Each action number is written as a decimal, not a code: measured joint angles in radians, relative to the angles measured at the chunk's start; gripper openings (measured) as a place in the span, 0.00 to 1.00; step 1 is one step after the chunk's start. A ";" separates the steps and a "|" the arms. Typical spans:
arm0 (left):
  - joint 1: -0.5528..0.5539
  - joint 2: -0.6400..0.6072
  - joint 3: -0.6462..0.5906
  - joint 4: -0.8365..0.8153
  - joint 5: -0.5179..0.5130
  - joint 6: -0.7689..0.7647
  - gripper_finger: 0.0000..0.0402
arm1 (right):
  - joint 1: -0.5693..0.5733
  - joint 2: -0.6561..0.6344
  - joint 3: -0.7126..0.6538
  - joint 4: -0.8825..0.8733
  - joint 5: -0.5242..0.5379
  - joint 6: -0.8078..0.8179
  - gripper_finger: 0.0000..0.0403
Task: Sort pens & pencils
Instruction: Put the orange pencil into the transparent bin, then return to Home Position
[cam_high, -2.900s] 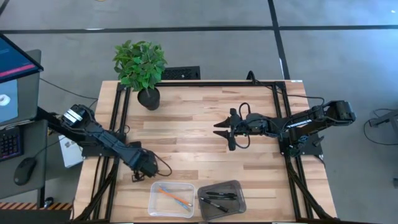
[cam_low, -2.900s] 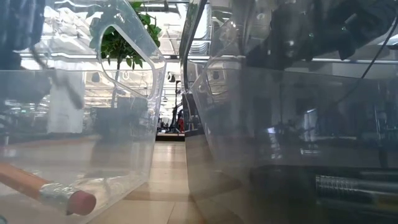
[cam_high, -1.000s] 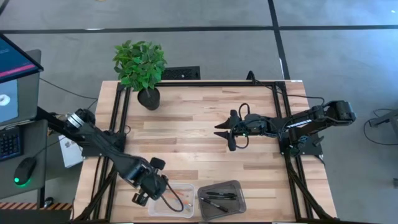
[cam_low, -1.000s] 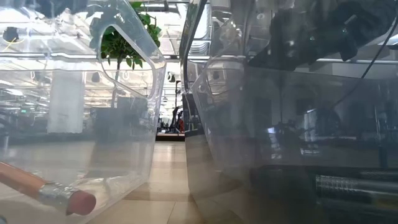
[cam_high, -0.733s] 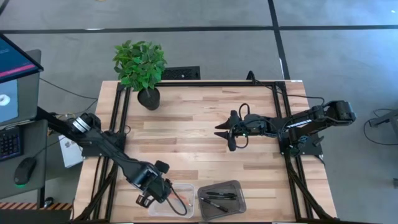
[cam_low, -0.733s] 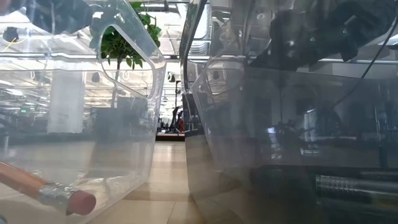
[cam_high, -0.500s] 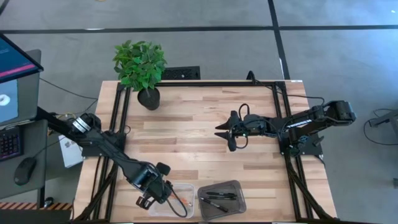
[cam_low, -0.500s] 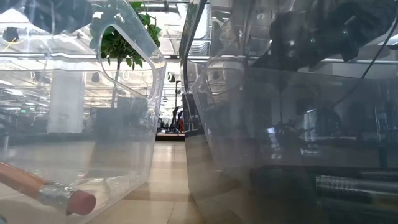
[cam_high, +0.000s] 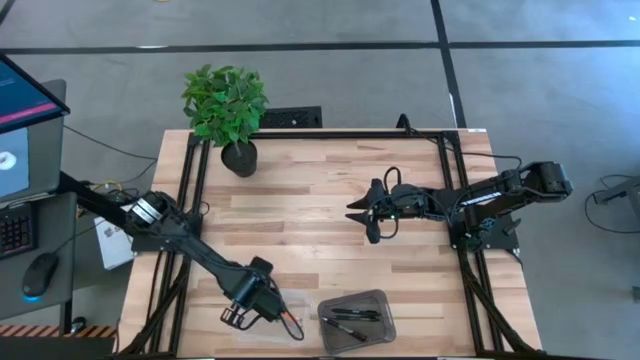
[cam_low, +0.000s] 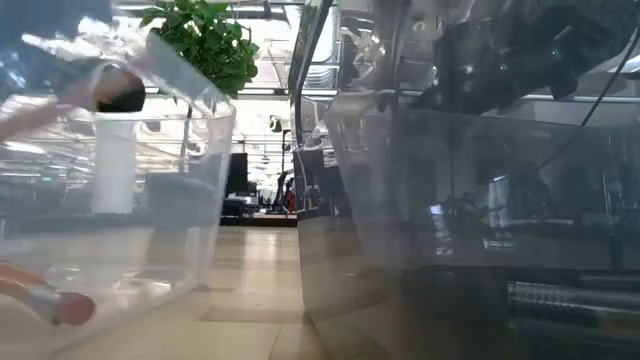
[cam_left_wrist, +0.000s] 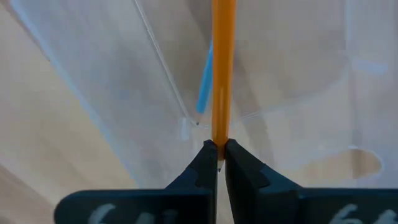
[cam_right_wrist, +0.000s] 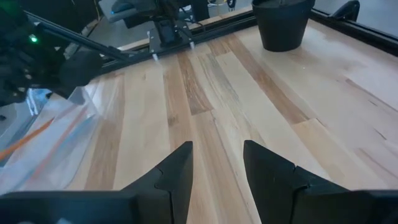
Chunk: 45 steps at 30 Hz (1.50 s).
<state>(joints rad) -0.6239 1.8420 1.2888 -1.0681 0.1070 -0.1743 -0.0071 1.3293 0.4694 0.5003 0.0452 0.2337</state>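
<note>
Three black pens (cam_high: 351, 318) lie in the grey-tinted bin (cam_high: 384, 301) at the worktop's (cam_high: 320, 210) front edge. Of the pencils, one orange pencil (cam_left_wrist: 222, 68) is clamped at its end between the closed fingers of the left gripper (cam_left_wrist: 217, 160), and a light blue pencil (cam_left_wrist: 205, 84) lies beyond it in the clear bin (cam_low: 190, 150); a pencil's eraser end (cam_low: 60, 305) shows in the low view, though whether that is the held one is hard to tell through the plastic. Compared with half a second ago, the left gripper (cam_high: 243, 312) has moved further over the clear bin, and the bin itself now looks tilted and shifted, its outline hardly visible from above. The right gripper (cam_high: 358, 212) hovers open over the middle of the worktop, unchanged, well apart from both bins. A potted plant (cam_high: 227, 110) stands at the back left corner. The bin walls block most of the low view.
</note>
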 joint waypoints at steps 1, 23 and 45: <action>0.004 0.005 0.000 -0.013 0.001 0.002 0.00 | 0.000 0.000 0.000 0.000 0.000 0.002 0.41; 0.058 -0.059 0.018 -0.063 -0.057 -0.034 0.21 | 0.000 0.000 0.000 -0.022 0.000 0.004 0.41; 0.449 -1.050 -0.450 0.506 -0.880 0.214 0.21 | -0.320 -0.407 0.000 -0.183 -0.277 -0.393 0.41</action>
<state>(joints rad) -0.1753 0.7925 0.8393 -0.5623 -0.7727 0.0394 -0.3273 0.9222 0.4698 0.3175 -0.2319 -0.1590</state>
